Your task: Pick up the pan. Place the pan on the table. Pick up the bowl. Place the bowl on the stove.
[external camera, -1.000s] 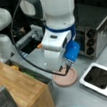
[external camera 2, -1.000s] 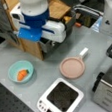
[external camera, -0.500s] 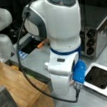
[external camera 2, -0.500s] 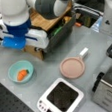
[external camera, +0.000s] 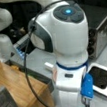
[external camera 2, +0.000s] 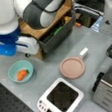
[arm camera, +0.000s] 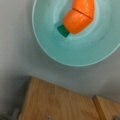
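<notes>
The pinkish-brown pan (external camera 2: 72, 67) lies flat on the grey table (external camera 2: 49, 64), its white handle (external camera 2: 83, 52) pointing to a front view's upper right. The teal bowl (external camera 2: 20, 71) stands on the table at a front view's left with an orange toy carrot (external camera 2: 21, 74) in it. My gripper (external camera 2: 25, 51) hangs just above and behind the bowl, its fingers hidden by the hand. In the wrist view the bowl (arm camera: 75, 47) and carrot (arm camera: 78, 17) fill the upper half; no fingers show. The stove (external camera 2: 60, 97) has nothing on its black top.
A wooden block (external camera 2: 39, 31) with a dark tray of small items stands behind the bowl, and its top (arm camera: 62, 102) shows in the wrist view. A steel toaster oven (external camera 2: 108, 93) sits at a front view's lower right. The arm's body (external camera: 64, 39) blocks much of a front view.
The arm has swung from near the pan to a front view's left and come down over the bowl. The pan, bowl and stove have stayed in place.
</notes>
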